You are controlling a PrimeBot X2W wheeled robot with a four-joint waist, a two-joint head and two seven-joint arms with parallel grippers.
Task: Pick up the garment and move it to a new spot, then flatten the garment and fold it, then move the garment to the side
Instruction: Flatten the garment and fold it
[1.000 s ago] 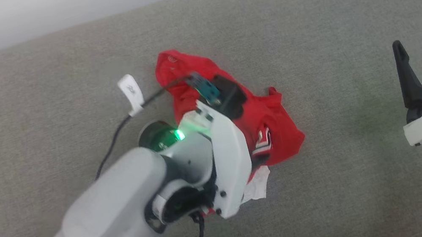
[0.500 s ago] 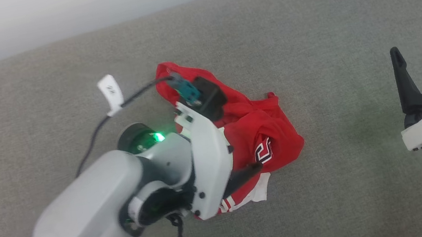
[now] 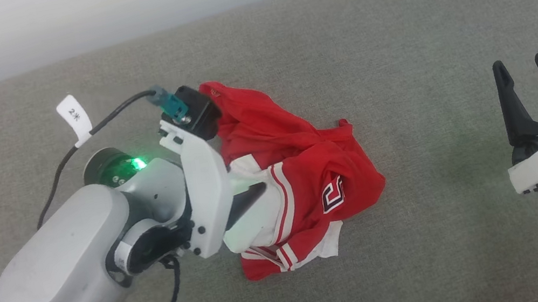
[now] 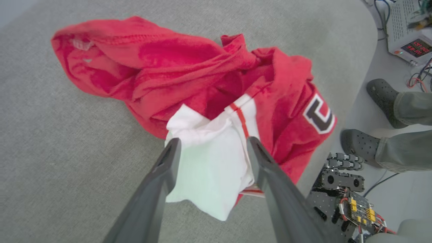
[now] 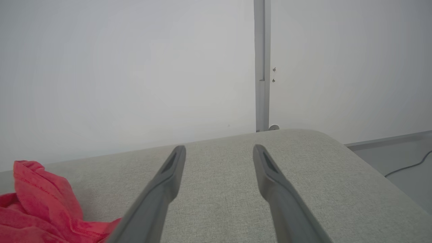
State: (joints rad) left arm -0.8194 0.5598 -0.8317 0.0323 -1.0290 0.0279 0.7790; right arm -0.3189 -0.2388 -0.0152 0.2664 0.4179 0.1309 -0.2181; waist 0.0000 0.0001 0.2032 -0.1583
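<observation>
Now | left jaws apart, astride white sleeve (image 4: 209,168) of garment (image 3: 327,174) | right jaws apart over grey cushion (image 5: 219,182)

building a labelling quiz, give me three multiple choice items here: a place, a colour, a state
1. The garment lies: A on the grey surface B on the floor C in a basket
2. Cloth between the fingers of the left gripper is: A black B white C blue
3. The right gripper is: A shut on the garment B shut on a cable C open, empty
Key: 1 A, crumpled on the grey surface; 2 B, a white sleeve sits there; 3 C, fingers apart, nothing between them.
</observation>
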